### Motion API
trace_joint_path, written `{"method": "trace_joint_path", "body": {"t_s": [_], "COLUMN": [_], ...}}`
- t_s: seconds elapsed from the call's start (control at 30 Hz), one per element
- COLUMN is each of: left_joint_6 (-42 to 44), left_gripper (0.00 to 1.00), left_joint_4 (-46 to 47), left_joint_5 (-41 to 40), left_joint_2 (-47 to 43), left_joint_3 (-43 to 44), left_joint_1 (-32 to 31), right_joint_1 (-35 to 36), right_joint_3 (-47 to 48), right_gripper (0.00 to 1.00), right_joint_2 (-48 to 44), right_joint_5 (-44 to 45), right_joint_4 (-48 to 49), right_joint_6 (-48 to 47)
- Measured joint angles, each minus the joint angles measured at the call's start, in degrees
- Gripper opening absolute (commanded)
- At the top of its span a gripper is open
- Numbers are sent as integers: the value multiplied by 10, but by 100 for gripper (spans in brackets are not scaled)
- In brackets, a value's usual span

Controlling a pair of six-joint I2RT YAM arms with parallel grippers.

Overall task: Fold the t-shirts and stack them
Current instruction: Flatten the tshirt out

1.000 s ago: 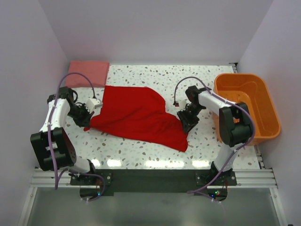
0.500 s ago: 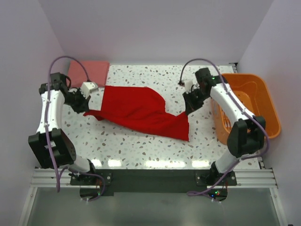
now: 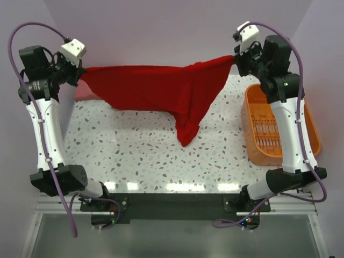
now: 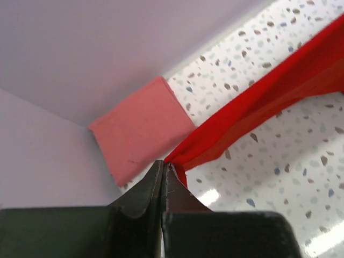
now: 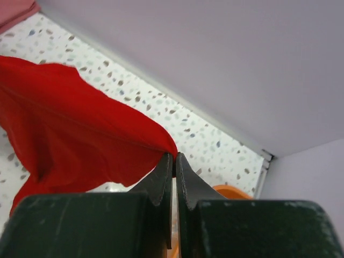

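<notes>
A red t-shirt [image 3: 161, 88] hangs stretched in the air between my two raised arms, a loose part drooping toward the table at the middle. My left gripper [image 3: 81, 74] is shut on its left corner; the cloth [image 4: 258, 115] runs out from my shut jaws [image 4: 164, 166]. My right gripper [image 3: 235, 58] is shut on its right corner [image 5: 80, 123], pinched at the fingertips [image 5: 173, 157]. A folded pink t-shirt [image 4: 141, 128] lies flat at the table's back left corner, mostly hidden behind the red one in the top view [image 3: 78, 92].
An orange bin [image 3: 279, 123] stands at the right edge of the speckled table [image 3: 134, 156]. The walls stand close on the left, back and right.
Both arms have lifted and moved back, raising the red t-shirt off the table and pulling it taut between them. It lay crumpled on the table a second ago.
</notes>
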Motion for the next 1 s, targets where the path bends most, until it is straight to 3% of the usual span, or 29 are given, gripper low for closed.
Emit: {"method": "trace_joint_path", "body": {"t_s": [0.33,0.63,1.0], "left_joint_6": [-67,-86,-61], "left_gripper": [0,0,0], "left_joint_4": [113,217,228], "left_joint_5": [-18,-37,-39], "left_joint_2": [-45,-164,-362], "left_joint_3": [4,-41,-80], "left_joint_1": [0,0,0], "right_joint_1": [1,3,3], "right_joint_3": [41,65,129], "right_gripper": [0,0,0], "right_joint_2": [-12,-91,-217], "right_joint_5": [57,93,101], "right_joint_4": [86,131,146], "right_joint_6": [-11,-30,-43]}}
